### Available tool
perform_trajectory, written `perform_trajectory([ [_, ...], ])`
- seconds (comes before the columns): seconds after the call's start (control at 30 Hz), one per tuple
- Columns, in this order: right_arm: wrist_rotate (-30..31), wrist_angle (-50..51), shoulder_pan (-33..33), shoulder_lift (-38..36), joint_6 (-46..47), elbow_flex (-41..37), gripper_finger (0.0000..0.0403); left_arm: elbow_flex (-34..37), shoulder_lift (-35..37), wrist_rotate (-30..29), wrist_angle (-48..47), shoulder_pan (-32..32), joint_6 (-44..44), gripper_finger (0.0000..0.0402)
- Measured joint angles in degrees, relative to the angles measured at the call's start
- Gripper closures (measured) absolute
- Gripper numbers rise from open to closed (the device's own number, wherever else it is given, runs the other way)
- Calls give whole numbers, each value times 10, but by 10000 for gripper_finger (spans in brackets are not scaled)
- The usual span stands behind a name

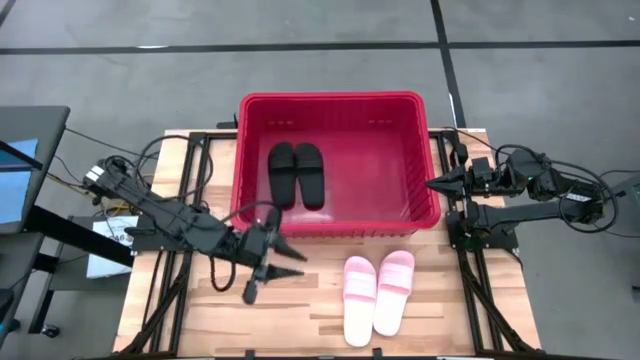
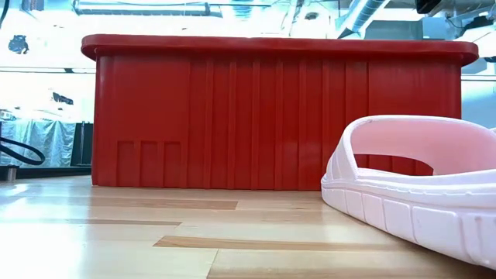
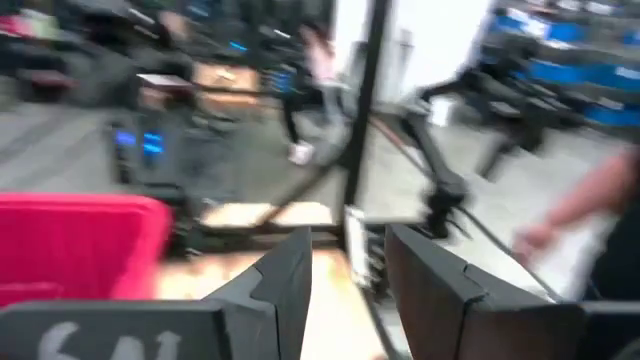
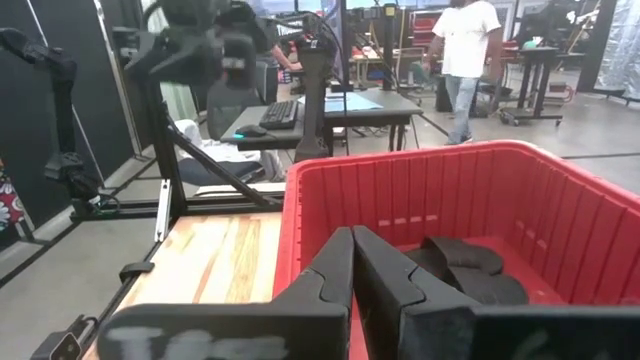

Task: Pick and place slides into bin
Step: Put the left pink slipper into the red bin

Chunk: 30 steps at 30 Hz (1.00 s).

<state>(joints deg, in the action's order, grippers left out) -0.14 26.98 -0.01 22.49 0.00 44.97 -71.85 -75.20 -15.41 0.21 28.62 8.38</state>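
Note:
The red bin [image 1: 335,105] stands at the table's far middle. The black pair of slides [image 1: 296,173] lies flat on its floor at the left, and also shows in the right wrist view [image 4: 465,265]. The pink pair of slides [image 1: 378,293] lies soles down on the table in front of the bin; one of them fills the right of the low view [image 2: 418,182]. My left gripper [image 1: 275,280] is open and empty, just off the bin's near left corner and left of the pink pair. My right gripper [image 1: 432,183] is shut and empty at the bin's right rim.
The bin's tall near wall [image 2: 271,116] stands between the pink slides and the bin's inside. Bare wood lies at the table's near left [image 1: 190,320]. Black frame rails run along both table sides. People stand in the room beyond [image 4: 470,40].

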Motion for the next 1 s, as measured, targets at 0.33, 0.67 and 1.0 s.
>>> perform_trajectory([
  [0.33,0,0,0,0,0,0,403,155,183,102,14,24,0,281],
  [0.67,0,0,0,0,0,0,403,385,421,80,81,120,-1,281],
  [1.0,0,0,0,0,0,0,403,542,584,72,135,154,2,281],
])
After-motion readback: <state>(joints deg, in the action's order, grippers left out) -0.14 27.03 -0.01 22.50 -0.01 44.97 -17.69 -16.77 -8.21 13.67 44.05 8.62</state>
